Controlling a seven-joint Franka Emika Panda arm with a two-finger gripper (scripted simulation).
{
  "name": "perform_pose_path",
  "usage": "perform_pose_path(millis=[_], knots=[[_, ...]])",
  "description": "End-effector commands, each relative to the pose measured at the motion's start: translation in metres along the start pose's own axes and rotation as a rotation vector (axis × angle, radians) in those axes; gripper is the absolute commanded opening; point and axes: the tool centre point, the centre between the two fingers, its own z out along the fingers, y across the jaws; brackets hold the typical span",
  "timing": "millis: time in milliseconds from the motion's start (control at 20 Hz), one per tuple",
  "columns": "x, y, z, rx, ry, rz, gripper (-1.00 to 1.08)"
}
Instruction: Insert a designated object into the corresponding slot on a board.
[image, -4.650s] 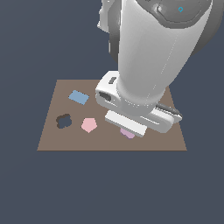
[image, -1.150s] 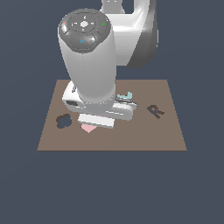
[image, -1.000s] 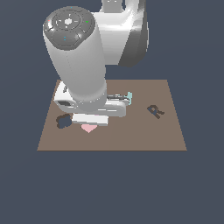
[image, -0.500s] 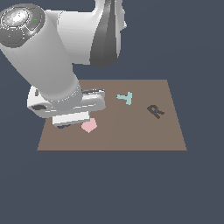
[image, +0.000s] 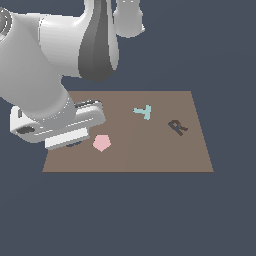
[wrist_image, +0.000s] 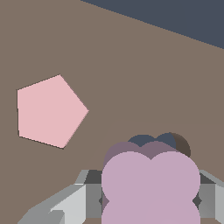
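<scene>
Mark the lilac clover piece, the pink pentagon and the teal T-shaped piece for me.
lilac clover piece (wrist_image: 151, 183), wrist view, centre of its lobed face.
pink pentagon (image: 101, 143), exterior view, middle of its flat top.
teal T-shaped piece (image: 143, 111), exterior view, where stem meets crossbar.

I see the clover slot just under the piece in my gripper; the pink pentagon lies just beside the slot, the nearest obstacle there.
</scene>
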Motion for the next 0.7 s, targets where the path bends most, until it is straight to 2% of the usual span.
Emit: perform_pose_path(millis=[0,650], knots=[[0.0007,0.0065,-0.0005,0.000,0.000,-0.029,-1.00],[0.0022,0.0151,0.0056,0.000,0.000,-0.062,-1.00]])
